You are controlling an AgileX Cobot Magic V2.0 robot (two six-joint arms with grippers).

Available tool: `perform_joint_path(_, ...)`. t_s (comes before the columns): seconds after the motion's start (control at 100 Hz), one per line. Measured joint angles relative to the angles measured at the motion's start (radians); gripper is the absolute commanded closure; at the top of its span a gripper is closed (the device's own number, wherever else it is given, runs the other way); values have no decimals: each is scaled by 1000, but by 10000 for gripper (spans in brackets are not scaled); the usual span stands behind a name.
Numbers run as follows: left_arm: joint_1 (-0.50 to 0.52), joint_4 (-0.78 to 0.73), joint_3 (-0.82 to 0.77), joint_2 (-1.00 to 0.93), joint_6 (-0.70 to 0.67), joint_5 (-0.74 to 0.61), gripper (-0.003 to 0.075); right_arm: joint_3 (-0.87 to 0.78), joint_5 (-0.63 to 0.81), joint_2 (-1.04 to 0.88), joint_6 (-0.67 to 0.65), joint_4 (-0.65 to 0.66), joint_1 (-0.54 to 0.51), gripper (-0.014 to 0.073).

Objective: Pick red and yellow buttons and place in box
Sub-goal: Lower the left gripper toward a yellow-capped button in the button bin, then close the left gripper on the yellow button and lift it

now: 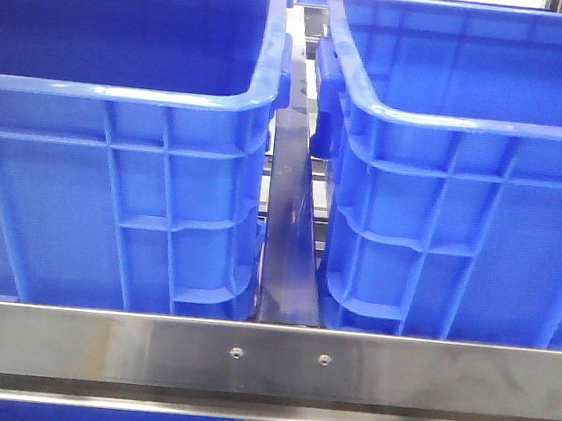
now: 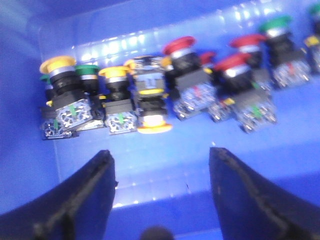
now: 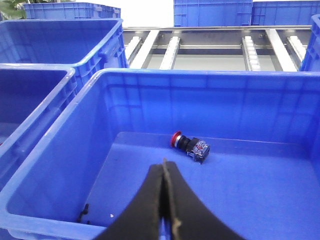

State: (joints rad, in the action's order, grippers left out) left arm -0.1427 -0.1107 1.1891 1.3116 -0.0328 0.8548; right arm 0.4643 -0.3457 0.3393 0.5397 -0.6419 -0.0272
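Two glossy ribbed plastic bins [image 1: 118,133] on steel roller rack [image 1: 265,360]. My left jaws [image 2: 162,172] wide open, empty, over mushroom-capped buttons [image 2: 150,95]. My right jaws [image 3: 164,192] closed, empty; red button [image 3: 190,145] on box [image 3: 150,95] floor.

Two blue bins [image 1: 116,153] on steel rack [image 1: 265,360]

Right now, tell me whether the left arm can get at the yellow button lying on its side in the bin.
Probably yes. The left tool is open and hangs above the yellow button, with bare bin floor between them. Neighbouring buttons crowd both its sides, so fingers may bump them.
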Motion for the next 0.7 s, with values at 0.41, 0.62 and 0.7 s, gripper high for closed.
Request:
perform_joint_path(0.41, 94, 122, 2, 108, 111, -77, 340, 0, -21, 0, 0, 0, 0, 660)
perform_joint_path(0.62, 94, 122, 2, 176, 113, -119, 340, 0, -33, 0, 0, 0, 0, 660)
perform_joint_path(0.7, 94, 122, 2, 199, 113, -135, 340, 0, -33, 0, 0, 0, 0, 660)
